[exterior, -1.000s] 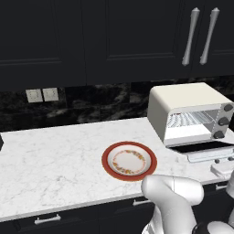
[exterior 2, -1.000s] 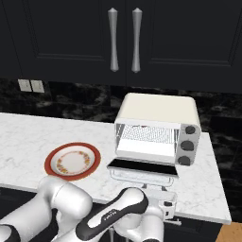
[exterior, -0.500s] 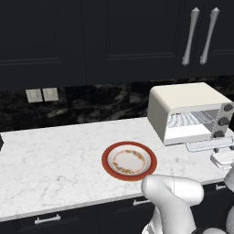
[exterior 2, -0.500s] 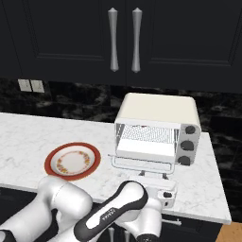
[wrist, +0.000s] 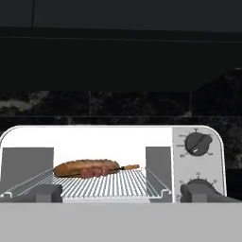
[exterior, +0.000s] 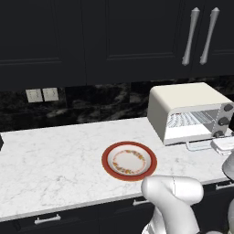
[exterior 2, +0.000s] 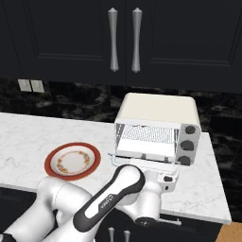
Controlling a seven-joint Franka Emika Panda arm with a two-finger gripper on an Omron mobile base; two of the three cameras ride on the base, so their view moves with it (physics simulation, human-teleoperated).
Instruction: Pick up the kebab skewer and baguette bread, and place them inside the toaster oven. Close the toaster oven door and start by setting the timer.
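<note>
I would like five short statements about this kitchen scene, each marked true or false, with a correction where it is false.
1. The baguette bread lies on the wire rack inside the toaster oven. True.
2. The kebab skewer lies on the plate. False: it lies on the rack right beside the bread; the plate carries no food.
3. The toaster oven door is shut. False: it hangs open below the oven mouth.
4. The claw is open and holds nothing. True.
5. The plate has a blue rim. False: the rim is red.
</note>
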